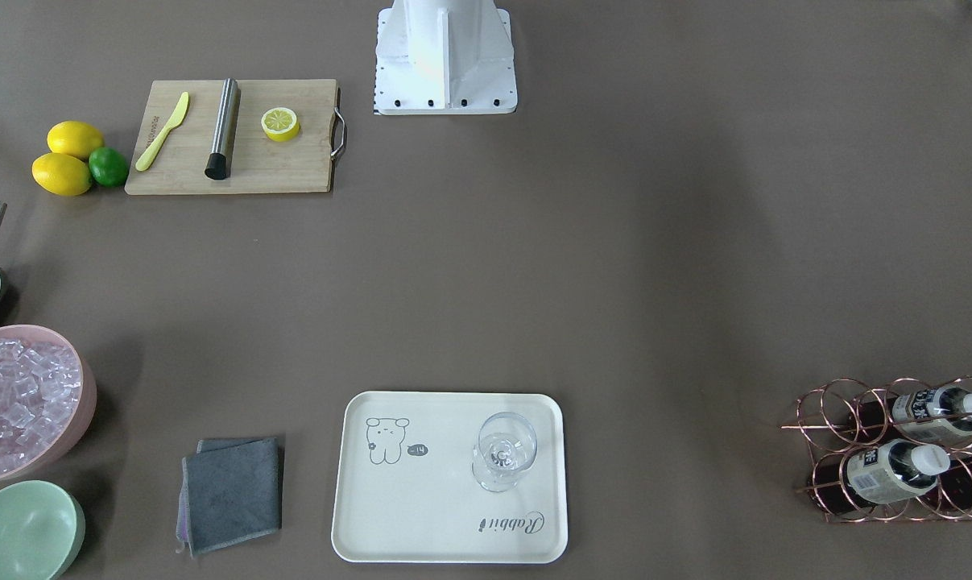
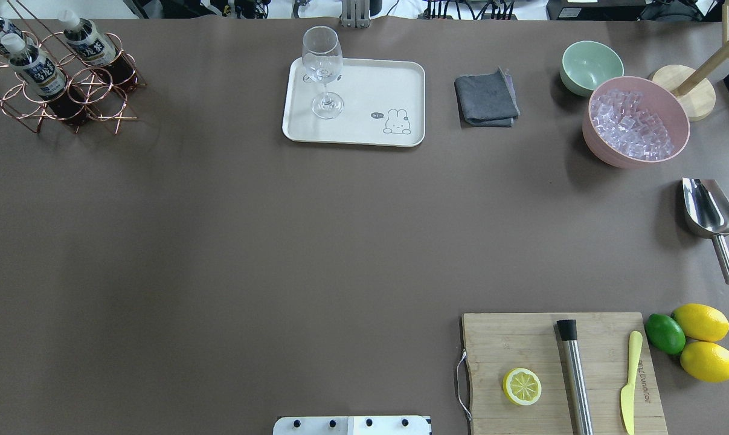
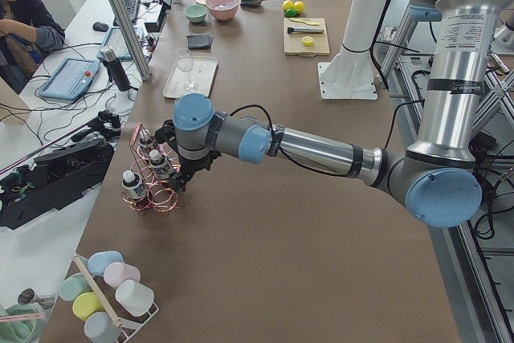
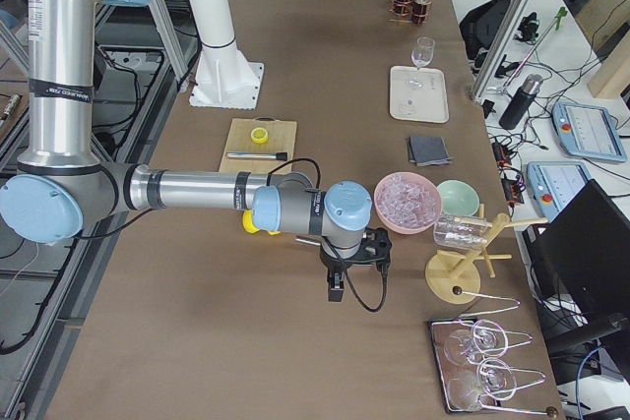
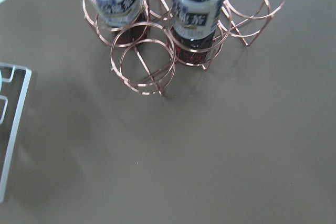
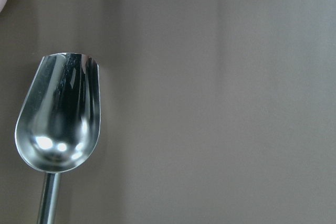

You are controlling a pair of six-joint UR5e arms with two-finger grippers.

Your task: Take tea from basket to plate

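The copper wire basket (image 2: 107, 99) stands at the table's far left corner and holds three tea bottles (image 2: 35, 66) with white caps. It also shows in the front view (image 1: 848, 419), with bottles in it. In the left wrist view two bottles (image 5: 197, 9) stand in the basket's ring cells (image 5: 144, 59), and no fingers show. The cream plate (image 2: 376, 78) lies at the far middle with a wine glass (image 2: 323, 66) on it. In the left side view my left gripper (image 3: 178, 181) hangs beside the basket (image 3: 148, 186). In the right side view my right gripper (image 4: 335, 287) hovers over the table. Both are open.
A metal scoop (image 6: 58, 119) lies under my right wrist camera. A pink ice bowl (image 2: 636, 121), a green bowl (image 2: 590, 66) and a grey cloth (image 2: 486, 98) sit right of the plate. A cutting board (image 2: 560, 374) with a lemon half, muddler and knife is near right, beside lemons.
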